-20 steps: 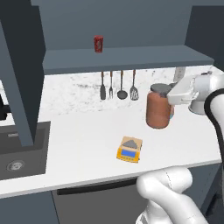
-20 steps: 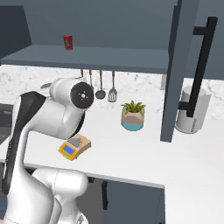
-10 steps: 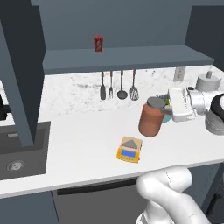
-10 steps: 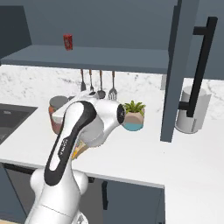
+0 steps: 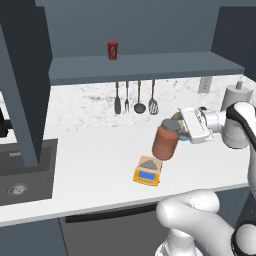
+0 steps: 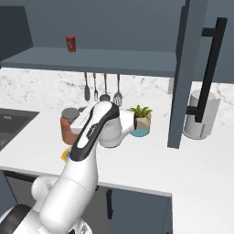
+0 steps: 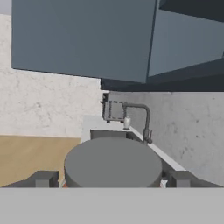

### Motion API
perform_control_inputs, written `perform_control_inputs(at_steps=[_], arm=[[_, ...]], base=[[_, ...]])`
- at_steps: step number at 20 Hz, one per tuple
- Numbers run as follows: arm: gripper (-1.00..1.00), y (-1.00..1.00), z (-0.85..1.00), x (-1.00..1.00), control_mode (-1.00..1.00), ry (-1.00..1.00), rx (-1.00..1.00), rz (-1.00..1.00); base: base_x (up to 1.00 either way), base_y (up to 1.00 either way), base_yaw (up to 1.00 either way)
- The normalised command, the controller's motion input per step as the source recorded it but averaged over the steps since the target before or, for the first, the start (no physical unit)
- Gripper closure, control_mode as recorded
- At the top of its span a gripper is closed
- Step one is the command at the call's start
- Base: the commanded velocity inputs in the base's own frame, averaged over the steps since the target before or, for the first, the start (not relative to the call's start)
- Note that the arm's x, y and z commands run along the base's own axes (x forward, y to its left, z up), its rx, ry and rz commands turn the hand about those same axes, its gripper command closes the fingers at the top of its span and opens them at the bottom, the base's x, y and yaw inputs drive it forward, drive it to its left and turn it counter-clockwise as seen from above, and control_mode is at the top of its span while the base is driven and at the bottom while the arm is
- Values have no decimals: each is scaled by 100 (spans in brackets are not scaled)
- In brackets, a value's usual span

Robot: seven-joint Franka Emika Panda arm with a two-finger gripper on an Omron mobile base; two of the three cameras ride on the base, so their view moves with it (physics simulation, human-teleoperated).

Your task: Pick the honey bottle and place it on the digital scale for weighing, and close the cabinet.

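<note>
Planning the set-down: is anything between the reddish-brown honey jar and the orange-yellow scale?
Nothing visible. The reddish-brown, grey-lidded honey jar, held in the gripper, hangs just beyond the orange-yellow digital scale, whose grey plate is bare.

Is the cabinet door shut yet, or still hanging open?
Open. In the right base view the cabinet door stands edge-on, swung out over the counter, its black bar handle facing sideways.

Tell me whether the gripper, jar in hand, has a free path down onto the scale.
Probably yes. The gripper holds the honey bottle just above and beside the scale, whose plate is bare, with nothing between them.
</note>
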Motion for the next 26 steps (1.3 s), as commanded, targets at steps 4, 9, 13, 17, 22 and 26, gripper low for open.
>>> perform_control_inputs(at_steps=[4,9,13,17,22,26], arm=[[100,5,-33,30,-100,0,-4,0],[100,19,-26,9,-100,0,-7,0],[100,9,-24,16,-100,0,-4,0],[100,13,-24,13,-100,0,-1,0],[100,9,-19,17,-100,0,0,0],[100,0,-20,19,-100,0,0,0]], base=[[0,0,0],[0,0,0],[0,0,0],[0,0,0],[0,0,0],[0,0,0]])
